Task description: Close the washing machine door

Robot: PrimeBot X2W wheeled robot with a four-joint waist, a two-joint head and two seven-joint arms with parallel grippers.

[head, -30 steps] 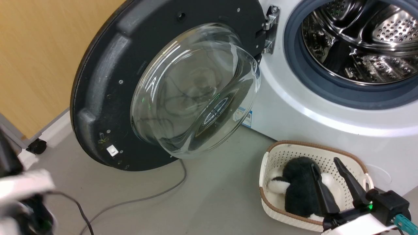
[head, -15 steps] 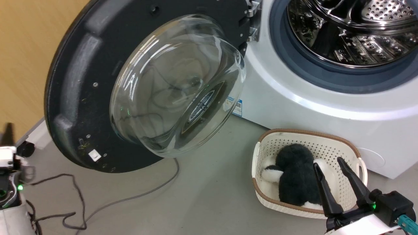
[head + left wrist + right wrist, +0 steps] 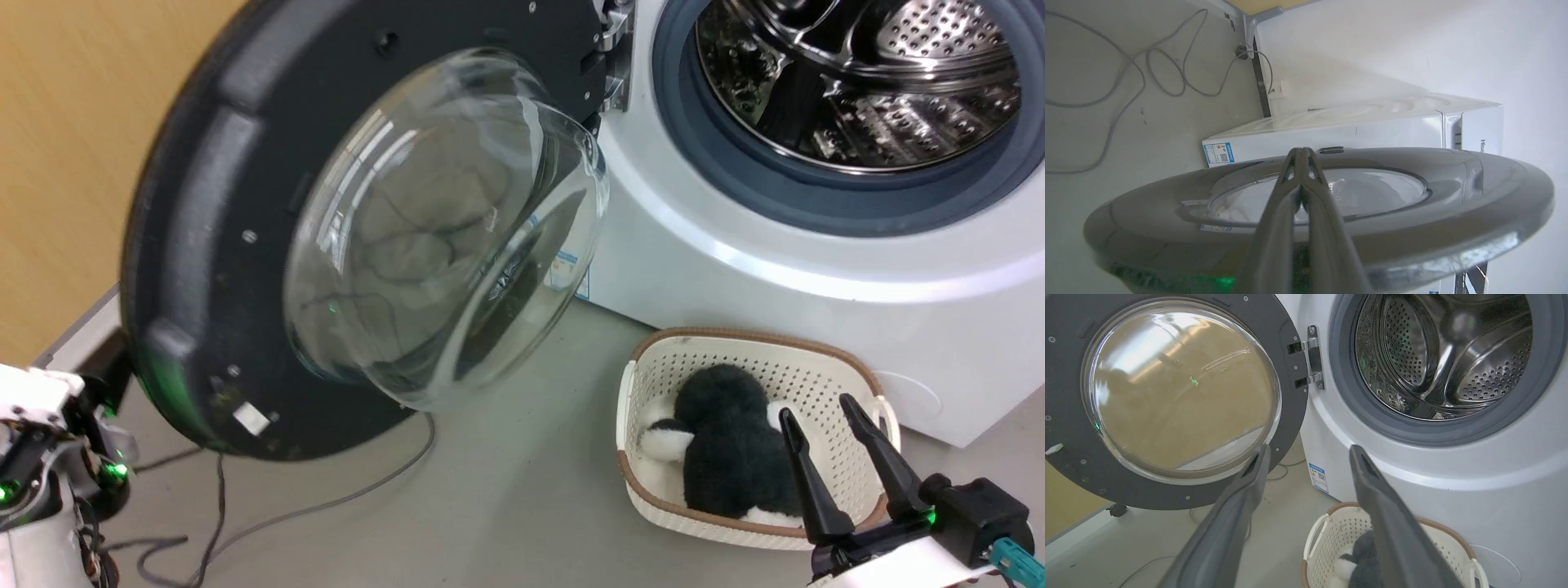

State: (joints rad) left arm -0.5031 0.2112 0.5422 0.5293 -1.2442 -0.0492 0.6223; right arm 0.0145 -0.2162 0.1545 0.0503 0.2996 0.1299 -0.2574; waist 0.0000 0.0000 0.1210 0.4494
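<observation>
From my station, the left gripper [image 3: 1302, 152] has its two long fingers pressed together with nothing between them. In the left wrist view they lie along the glossy outer face of the washing machine door [image 3: 1453, 192], with the tips reaching toward its far rim. I cannot tell whether they actually press on that face or sit just off it. The right gripper [image 3: 815, 407] is spread wide and holds nothing. In the head view its fingers hang over the cream basket [image 3: 735, 336], where a black and white plush toy [image 3: 727, 457] lies, and they are apart from both. The door stands wide open, swung out to the left of the washing machine [image 3: 775, 269] on its metal hinge [image 3: 1312, 355]. Its matte black inner face and bulging glass bowl [image 3: 433, 229] are turned toward the head camera. The perforated steel drum [image 3: 857, 82] lies exposed inside the grey gasket [image 3: 816, 204]. A grey cable [image 3: 326, 506] trails across the floor under the door's lower edge.
</observation>
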